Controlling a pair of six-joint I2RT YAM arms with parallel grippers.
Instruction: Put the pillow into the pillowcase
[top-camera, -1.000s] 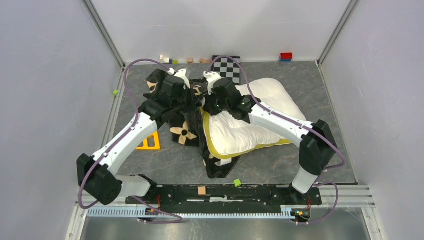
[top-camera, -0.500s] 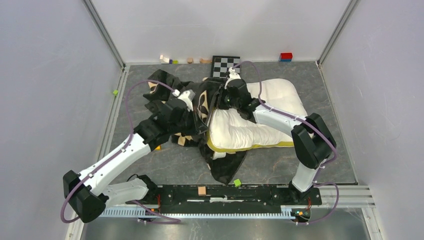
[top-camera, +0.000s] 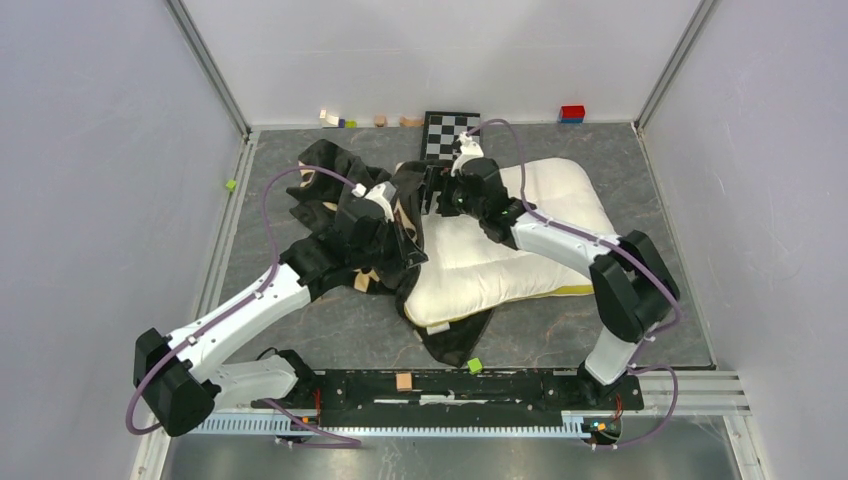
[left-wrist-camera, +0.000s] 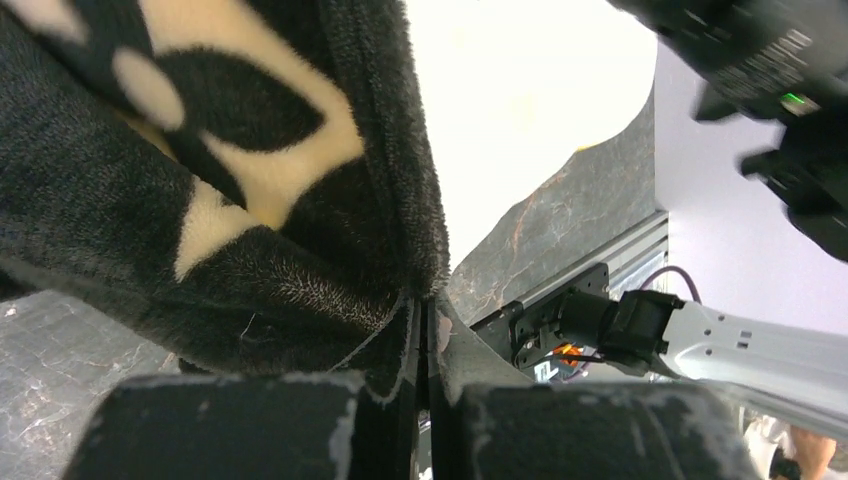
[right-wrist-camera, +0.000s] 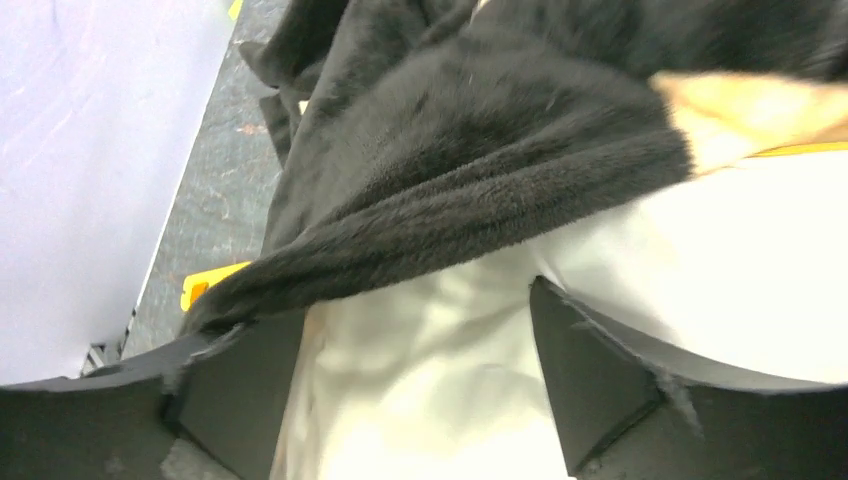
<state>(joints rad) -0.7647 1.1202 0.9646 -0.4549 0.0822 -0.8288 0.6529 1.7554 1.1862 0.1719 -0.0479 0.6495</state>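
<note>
The cream-white pillow (top-camera: 520, 235) lies at mid-table, its left end against the black flower-print pillowcase (top-camera: 335, 185). More of the case sticks out under the pillow's near corner. My left gripper (top-camera: 412, 252) is shut on the pillowcase hem (left-wrist-camera: 425, 300), with the pillow (left-wrist-camera: 520, 100) just beyond it. My right gripper (top-camera: 432, 190) is at the pillow's far-left corner, open. Its fingers (right-wrist-camera: 600, 380) straddle the pillow (right-wrist-camera: 430, 400), and the plush edge of the pillowcase (right-wrist-camera: 470, 150) drapes over the left one.
A checkered board (top-camera: 455, 130) and small blocks (top-camera: 340, 120) sit by the back wall, with a red-blue block (top-camera: 572, 113) at back right. Green cubes lie near the front rail (top-camera: 475, 365) and the left edge (top-camera: 230, 185). A yellow piece (right-wrist-camera: 205, 285) lies at the near-left of the case.
My right gripper has opened and let go of the pillowcase edge. The left arm drew back toward the near side with the hem, and the pillow has settled flatter.
</note>
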